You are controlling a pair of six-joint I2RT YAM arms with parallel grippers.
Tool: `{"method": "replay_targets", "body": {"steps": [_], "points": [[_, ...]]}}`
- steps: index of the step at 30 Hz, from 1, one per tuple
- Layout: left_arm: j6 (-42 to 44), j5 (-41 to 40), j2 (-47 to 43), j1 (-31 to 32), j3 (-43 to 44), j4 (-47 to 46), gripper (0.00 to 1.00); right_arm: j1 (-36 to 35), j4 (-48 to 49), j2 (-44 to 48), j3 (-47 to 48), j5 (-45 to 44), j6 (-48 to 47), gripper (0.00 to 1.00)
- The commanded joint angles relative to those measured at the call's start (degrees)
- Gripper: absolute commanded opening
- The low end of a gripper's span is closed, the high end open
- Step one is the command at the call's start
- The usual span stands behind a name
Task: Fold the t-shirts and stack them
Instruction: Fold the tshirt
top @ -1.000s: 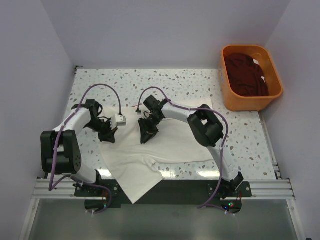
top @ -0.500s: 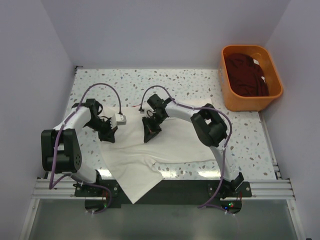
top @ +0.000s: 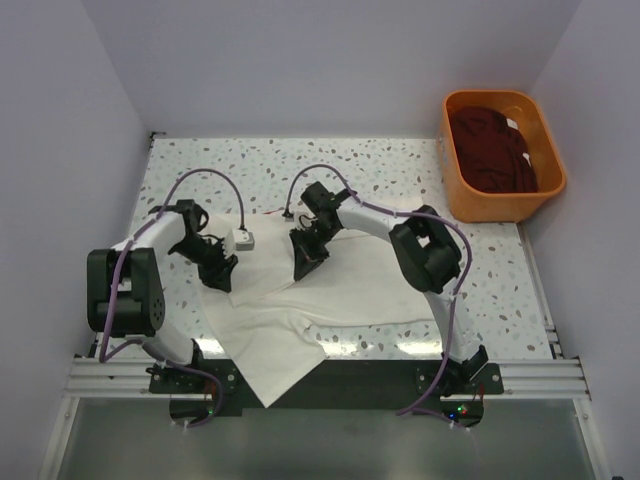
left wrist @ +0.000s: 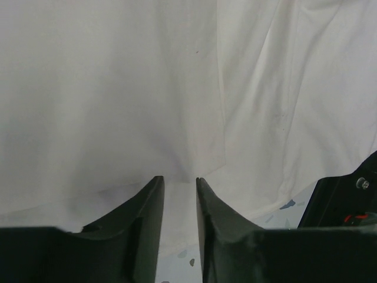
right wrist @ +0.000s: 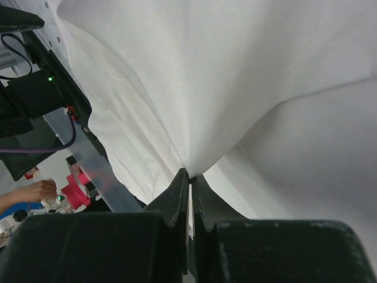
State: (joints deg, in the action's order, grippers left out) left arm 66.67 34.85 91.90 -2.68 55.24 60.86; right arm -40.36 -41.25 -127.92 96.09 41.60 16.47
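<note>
A cream-white t-shirt (top: 300,300) lies spread across the speckled table, and one corner hangs over the front edge. My right gripper (top: 305,258) is shut on a fold near the shirt's middle. In the right wrist view the cloth (right wrist: 235,88) rises tent-like from the pinched tips of that gripper (right wrist: 189,172). My left gripper (top: 222,272) stands at the shirt's left edge. Its jaws are a little apart, with the white cloth (left wrist: 177,88) just ahead of the gripper (left wrist: 179,178) and under it. A dark maroon t-shirt (top: 492,150) lies crumpled in the tub.
An orange plastic tub (top: 465,205) stands at the back right corner. Walls close in the table on the left, back and right. The metal rail (top: 350,375) with the arm bases runs along the near edge. A person's hand (right wrist: 35,191) shows beyond the table.
My left gripper's jaws have parted. My right gripper has closed on the cloth and drawn it a little to the right and away.
</note>
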Motion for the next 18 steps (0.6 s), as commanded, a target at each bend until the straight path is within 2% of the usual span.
{"method": "replay_targets", "body": {"steps": [1, 4, 5, 6, 8, 9, 11, 12, 14, 17, 18], "points": [[0.2, 0.2, -0.1, 0.6, 0.0, 0.6, 0.37, 0.0, -3.7, -0.1, 2.0, 0.3, -3.2, 0.00], [-1.2, 0.8, -0.8, 0.1, 1.3, 0.8, 0.46, -0.1, -6.3, 0.1, 2.8, -0.4, -6.5, 0.00], [-1.9, 2.7, -0.9, -0.3, 3.1, 0.7, 0.47, -0.2, -7.5, 0.0, 3.3, -0.6, -7.7, 0.05], [-2.9, 4.0, -0.7, -1.7, 4.5, 0.8, 0.48, -0.2, -8.7, 0.0, 3.9, -1.1, -8.6, 0.16], [-7.2, 8.0, 0.9, -3.6, 9.6, 0.1, 0.49, -0.1, -11.7, 0.4, 5.9, -1.7, -12.1, 0.31], [-8.9, 9.4, 1.9, -5.7, 11.4, -0.2, 0.49, 0.1, -12.4, 2.0, 6.6, -2.3, -13.3, 0.34], [-15.9, 12.2, 4.2, -7.6, 15.7, -3.4, 0.49, 1.2, -14.3, 4.4, 7.0, -3.1, -18.1, 0.47], [-21.4, 12.2, 4.7, -8.6, 16.7, -5.1, 0.49, 2.7, -14.8, 7.0, 7.2, -3.1, -19.6, 0.54], [-26.8, 9.9, 5.9, -8.9, 18.1, -11.1, 0.49, 5.1, -16.0, 9.3, 7.4, -4.2, -22.6, 0.62], [-36.1, 5.2, 7.9, -8.8, 18.6, -18.2, 0.48, 11.1, -16.7, 11.8, 8.6, -8.9, -26.2, 0.61], [-37.6, 4.3, 8.5, -8.6, 18.8, -19.2, 0.48, 13.8, -17.2, 11.9, 9.0, -14.0, -27.4, 0.60]]}}
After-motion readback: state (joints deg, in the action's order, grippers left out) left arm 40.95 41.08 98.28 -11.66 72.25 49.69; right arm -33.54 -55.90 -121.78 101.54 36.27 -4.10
